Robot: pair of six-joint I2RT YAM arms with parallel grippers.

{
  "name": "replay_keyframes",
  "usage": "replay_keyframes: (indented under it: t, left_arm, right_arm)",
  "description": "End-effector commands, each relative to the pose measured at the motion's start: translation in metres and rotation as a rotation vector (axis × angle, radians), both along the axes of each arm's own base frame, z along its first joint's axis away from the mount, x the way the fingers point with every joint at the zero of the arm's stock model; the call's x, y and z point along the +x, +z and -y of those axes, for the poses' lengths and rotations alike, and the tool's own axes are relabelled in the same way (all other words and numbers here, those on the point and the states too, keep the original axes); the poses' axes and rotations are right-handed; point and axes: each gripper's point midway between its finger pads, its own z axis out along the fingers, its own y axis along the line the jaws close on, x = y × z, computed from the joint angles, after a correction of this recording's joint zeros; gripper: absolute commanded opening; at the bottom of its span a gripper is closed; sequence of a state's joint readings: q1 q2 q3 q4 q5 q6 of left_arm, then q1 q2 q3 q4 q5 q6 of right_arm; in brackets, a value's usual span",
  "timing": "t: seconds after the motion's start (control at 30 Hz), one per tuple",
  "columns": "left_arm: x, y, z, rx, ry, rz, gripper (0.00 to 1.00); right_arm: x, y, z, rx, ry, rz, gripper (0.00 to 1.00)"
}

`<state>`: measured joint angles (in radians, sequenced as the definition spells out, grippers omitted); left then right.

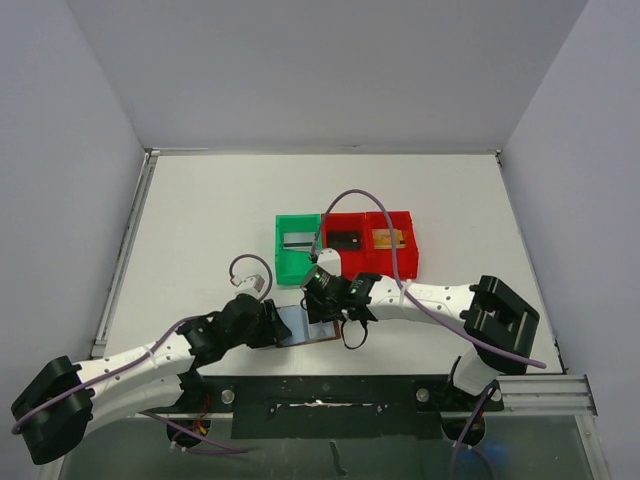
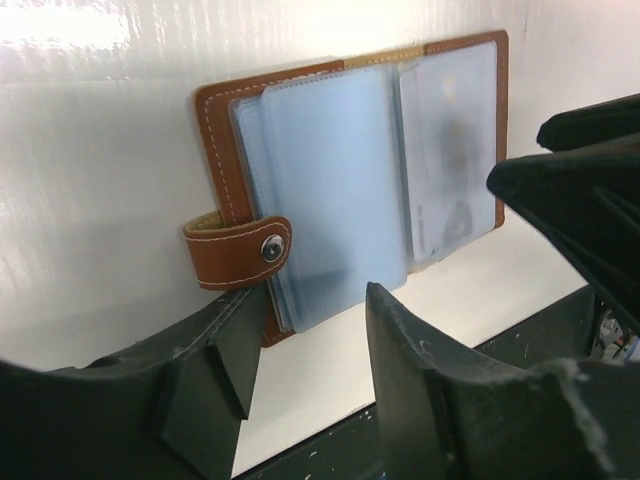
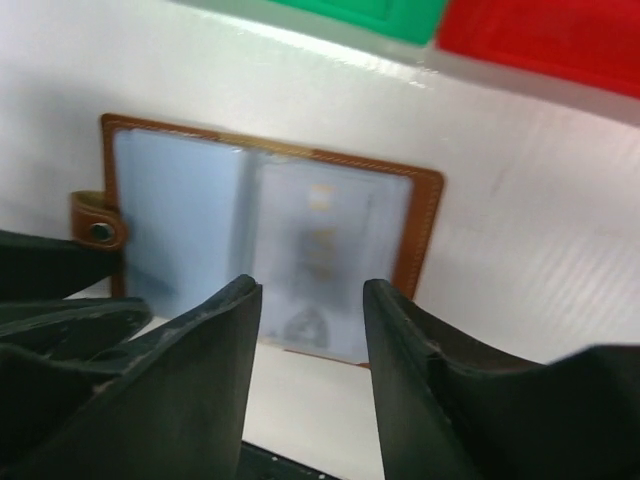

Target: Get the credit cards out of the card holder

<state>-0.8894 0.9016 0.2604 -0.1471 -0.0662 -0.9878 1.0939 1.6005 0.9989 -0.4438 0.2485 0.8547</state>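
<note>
Spotter: Holder [image 1: 305, 325] position?
Recorder: Flat on counter [image 1: 200, 230], spread open between the two arm tips, on the near side of green bin [image 1: 296, 245] and red bins [image 1: 370, 240].
Spotter: Any writing?
Recorder: Grey-white card [image 2: 450, 150] in right clear sleeve; print blurred, unreadable. Left sleeves pale blue. Snap strap [image 2: 235, 252] at left edge.
Spotter: End effectors?
Recorder: Left end effector [image 2: 312, 300] released, fingers apart, nothing between. Right end effector [image 3: 312, 288] likewise, above the holder.

Open card holder [image 1: 303, 328] flat on bench [image 1: 200, 220], just ahead of left hand [image 1: 274, 325], beneath right hand [image 1: 325, 310]. Credit card [image 2: 450, 170] in sleeve, holder's right half. Beyond right hand: bins [image 1: 365, 268] side by side.
</note>
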Motion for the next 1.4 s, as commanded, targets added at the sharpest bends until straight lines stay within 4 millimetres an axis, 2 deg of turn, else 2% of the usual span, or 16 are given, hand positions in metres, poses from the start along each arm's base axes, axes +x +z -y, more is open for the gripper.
replay_keyframes:
  t: [0.0,0.27,0.43,0.53,0.67,0.77,0.9,1.03,1.2,1.37]
  left_arm:
    - [0.015,0.017,0.001,0.009,0.051,0.048,0.46]
    - [0.007,-0.004,-0.005,0.051,0.038,-0.001,0.48]
    - [0.001,-0.008,0.003,0.010,-0.008,-0.009,0.42]
    - [-0.001,-0.009,0.001,0.013,-0.010,-0.011,0.37]
    - [0.000,-0.005,0.002,0.014,-0.012,-0.001,0.29]
    - [0.001,-0.002,0.003,0.007,-0.016,0.005,0.28]
    - [0.000,-0.002,0.004,0.002,-0.021,0.005,0.28]
    - [0.001,-0.002,0.006,-0.002,-0.026,0.006,0.27]
    - [0.000,-0.006,0.007,0.002,-0.036,-0.003,0.22]
    - [-0.002,-0.008,0.007,0.005,-0.042,-0.010,0.19]
  right_arm:
    - [0.013,0.009,0.014,-0.024,-0.064,0.051,0.48]
    - [0.002,-0.018,0.001,-0.020,-0.030,-0.015,0.45]
    - [0.002,-0.030,0.014,-0.125,-0.092,-0.010,0.50]
    - [0.003,-0.026,0.018,-0.186,-0.095,0.017,0.54]
    - [0.005,-0.007,0.016,-0.164,-0.087,0.057,0.58]
    - [0.009,0.005,0.021,-0.162,-0.086,0.085,0.63]
    - [0.009,0.005,0.023,-0.158,-0.077,0.077,0.64]
    - [0.006,-0.006,0.011,-0.127,-0.060,0.049,0.63]
    - [0.003,-0.029,0.007,-0.148,-0.061,0.010,0.57]
    - [0.000,-0.033,0.007,-0.152,-0.050,0.002,0.52]
